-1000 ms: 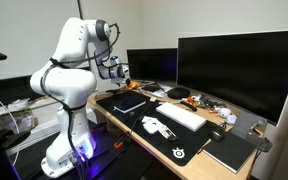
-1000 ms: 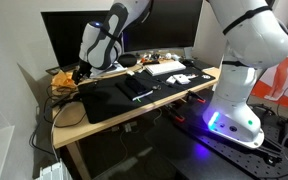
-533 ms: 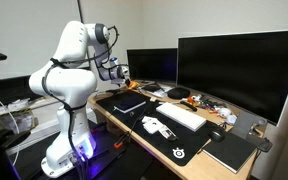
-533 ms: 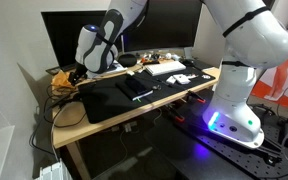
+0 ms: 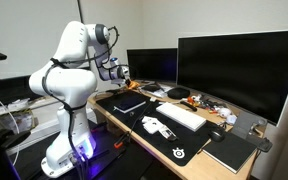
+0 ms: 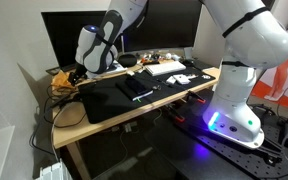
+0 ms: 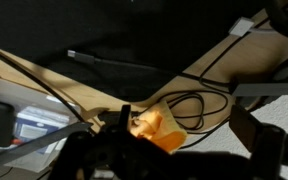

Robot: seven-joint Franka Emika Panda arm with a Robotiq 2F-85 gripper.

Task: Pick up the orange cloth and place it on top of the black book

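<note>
The orange cloth [image 7: 156, 128] lies crumpled on the wooden desk among black cables. It also shows at the desk's far end in an exterior view [image 6: 61, 80]. My gripper [image 7: 189, 132] is open, low over the cloth. One finger touches the cloth's edge and the other stands well apart from it. In both exterior views the gripper [image 5: 119, 72] [image 6: 76, 74] is at the desk's end by the small monitor. The black book [image 5: 130, 102] [image 6: 134, 88] lies flat on the black desk mat, apart from the gripper.
Looped black cables [image 7: 196, 104] lie beside the cloth. Two monitors [image 5: 229, 68] stand along the desk's back. A white keyboard [image 5: 181, 116], a white controller [image 5: 156, 126] and another dark notebook [image 5: 230, 152] are on the desk. A rectangular mouse pad [image 6: 70, 114] lies near the desk edge.
The gripper has shifted slightly down toward the orange cloth since one second ago. It has held still over the last half second.
</note>
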